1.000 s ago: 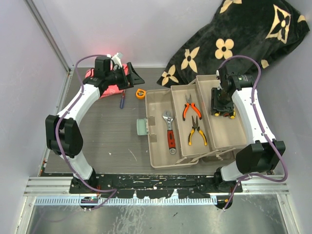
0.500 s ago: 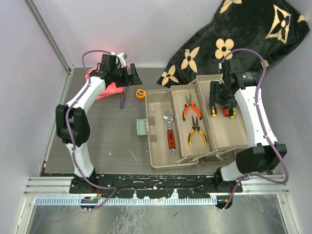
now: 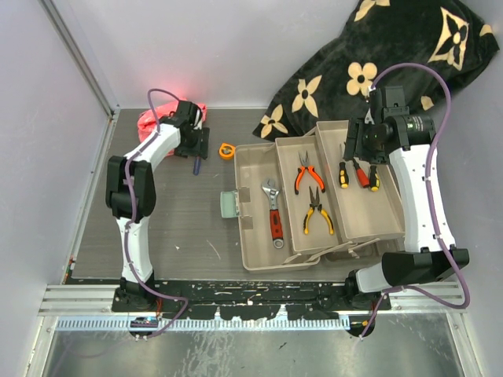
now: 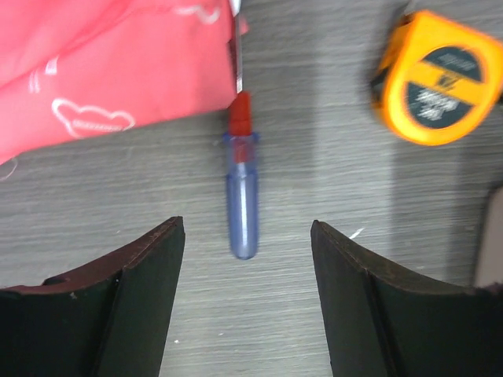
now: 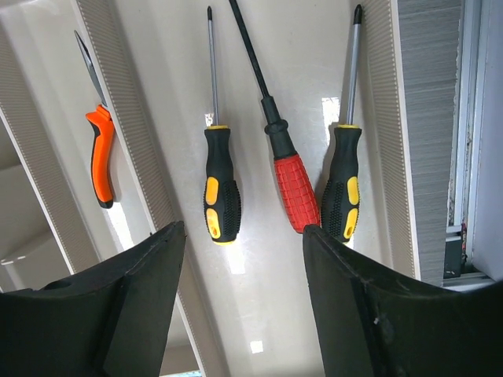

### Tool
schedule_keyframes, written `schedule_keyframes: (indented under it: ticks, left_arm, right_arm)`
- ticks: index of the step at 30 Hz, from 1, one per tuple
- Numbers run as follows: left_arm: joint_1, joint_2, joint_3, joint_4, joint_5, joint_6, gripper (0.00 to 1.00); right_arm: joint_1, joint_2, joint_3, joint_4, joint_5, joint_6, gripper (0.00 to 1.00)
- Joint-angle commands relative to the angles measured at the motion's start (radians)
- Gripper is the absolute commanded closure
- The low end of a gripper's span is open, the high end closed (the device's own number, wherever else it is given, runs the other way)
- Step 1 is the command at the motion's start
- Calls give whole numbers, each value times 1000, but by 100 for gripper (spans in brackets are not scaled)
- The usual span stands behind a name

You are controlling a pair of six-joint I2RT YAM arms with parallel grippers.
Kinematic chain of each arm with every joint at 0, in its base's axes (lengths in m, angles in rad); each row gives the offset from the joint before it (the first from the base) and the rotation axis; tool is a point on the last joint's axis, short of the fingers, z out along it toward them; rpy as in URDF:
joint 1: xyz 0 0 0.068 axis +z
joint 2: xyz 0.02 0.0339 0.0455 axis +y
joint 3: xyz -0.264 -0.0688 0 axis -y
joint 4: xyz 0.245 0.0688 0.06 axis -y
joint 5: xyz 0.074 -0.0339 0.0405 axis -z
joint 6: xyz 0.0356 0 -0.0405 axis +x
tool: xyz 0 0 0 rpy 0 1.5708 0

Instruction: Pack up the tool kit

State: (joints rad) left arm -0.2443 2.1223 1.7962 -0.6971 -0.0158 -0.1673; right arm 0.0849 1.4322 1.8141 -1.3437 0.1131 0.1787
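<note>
Left fingers (image 4: 134, 306) wide apart, empty, straddling small blue translucent screwdriver with red collar (image 4: 242, 212) on grey table (image 4: 314, 181). Its shaft runs along edge of pink fabric bag (image 4: 102, 71). Round orange tape measure (image 4: 438, 78) near, also unpacked. Right fingers (image 5: 118, 314) wide, empty, over right-hand tray of open beige plastic toolbox (image 3: 251, 169); three black, yellow and red screwdrivers (image 5: 296, 188) lie inside. My worry: slim round handle rolls or squirts out if I close off-centre; bag edge may snag shaft on lift.
</note>
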Motion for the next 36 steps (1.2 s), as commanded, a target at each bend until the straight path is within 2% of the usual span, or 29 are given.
schedule_keyframes:
  ticks: [1,6,12,18,19,22,25,29,32,36]
  left_arm:
    - [-6,-29,-30,-28,-131,57,33]
    - [-6,22,7,-7,-145,88,34]
    - [-7,87,76,-6,-142,115,40]
    - [-26,119,73,0,-130,113,41]
    - [-29,123,73,1,-129,112,44]
    - [-34,121,75,4,-114,100,66]
    - [-34,86,74,4,-67,77,98]
    - [-31,-23,62,2,50,24,100]
    - [-24,-136,48,41,198,-41,100]
    - [-8,-324,-11,276,499,-160,100]
  right_arm:
    - [2,-10,34,7,10,13,33]
    - [3,15,55,17,-17,18,33]
    - [2,4,35,17,-15,16,33]
    - [2,-17,20,10,-12,17,33]
    - [2,-20,18,9,-13,17,33]
    - [3,-25,17,9,-21,22,33]
    - [2,-32,23,8,-27,26,33]
    - [3,-47,40,7,-69,17,33]
    - [2,-63,50,27,-158,6,33]
    - [3,-103,-2,153,-406,21,33]
